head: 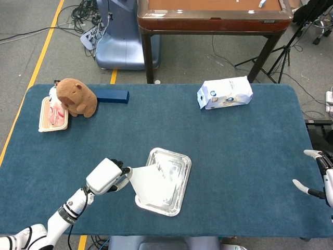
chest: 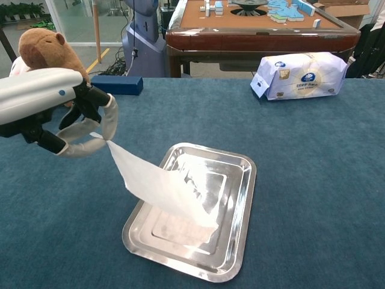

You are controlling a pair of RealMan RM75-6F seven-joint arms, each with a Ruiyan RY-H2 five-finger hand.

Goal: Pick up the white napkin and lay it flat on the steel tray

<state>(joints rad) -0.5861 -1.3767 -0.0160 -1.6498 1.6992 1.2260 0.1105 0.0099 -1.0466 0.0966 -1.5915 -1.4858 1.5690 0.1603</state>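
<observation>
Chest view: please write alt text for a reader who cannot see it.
The robot's left hand holds one end of a white napkin that slopes down, its far end resting in a steel tray on a blue table. A brown plush toy and tissue pack sit behind.

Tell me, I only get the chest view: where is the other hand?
Observer: The right hand hangs off the table's right edge, fingers apart, holding nothing.
Operator: What does that brown toy sit next to?
Observer: The toy leans against a small food tray, with a blue box beside it.
Operator: Does the napkin cover the whole steel tray?
Observer: No. From above, the napkin covers the near left part of the tray; the left hand holds its corner beyond the tray's rim.
</observation>
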